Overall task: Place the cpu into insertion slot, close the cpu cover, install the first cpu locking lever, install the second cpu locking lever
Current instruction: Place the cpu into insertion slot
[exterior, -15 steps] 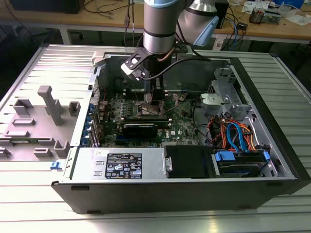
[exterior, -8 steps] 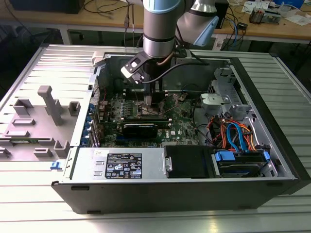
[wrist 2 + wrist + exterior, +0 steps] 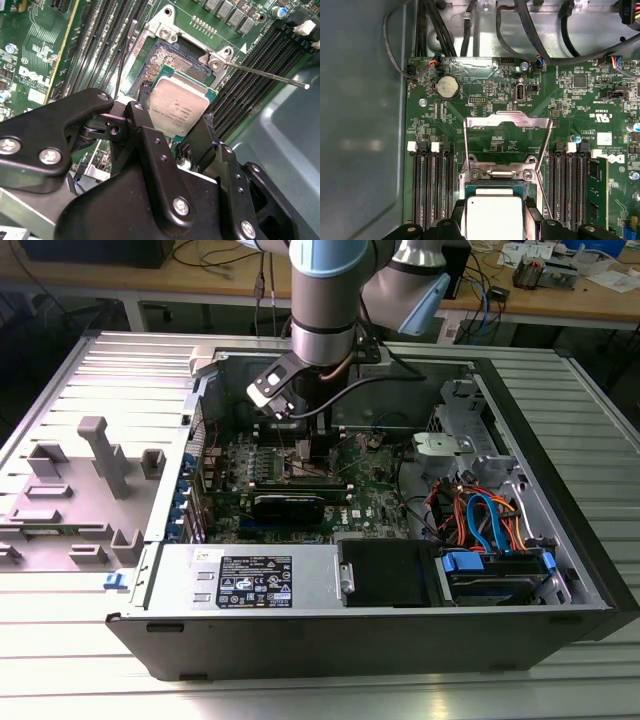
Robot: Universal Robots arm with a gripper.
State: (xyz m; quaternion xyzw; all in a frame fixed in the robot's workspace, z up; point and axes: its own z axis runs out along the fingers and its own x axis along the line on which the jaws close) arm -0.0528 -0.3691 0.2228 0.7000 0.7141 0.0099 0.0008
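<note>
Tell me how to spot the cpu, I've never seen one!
Look inside the open computer case at the green motherboard. Between the rows of long black memory slots, the black pincer grips the cpu. It is the only flat square with a dull silver-grey top.

Printed markings on motherboard (image 3: 35, 75), cpu (image 3: 179, 107), power supply sticker (image 3: 255, 583).

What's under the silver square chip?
The insertion slot: its dark middle and silvery rim peek out past the cpu. The part right beneath the cpu is hidden, so I can't tell if they touch.
</note>
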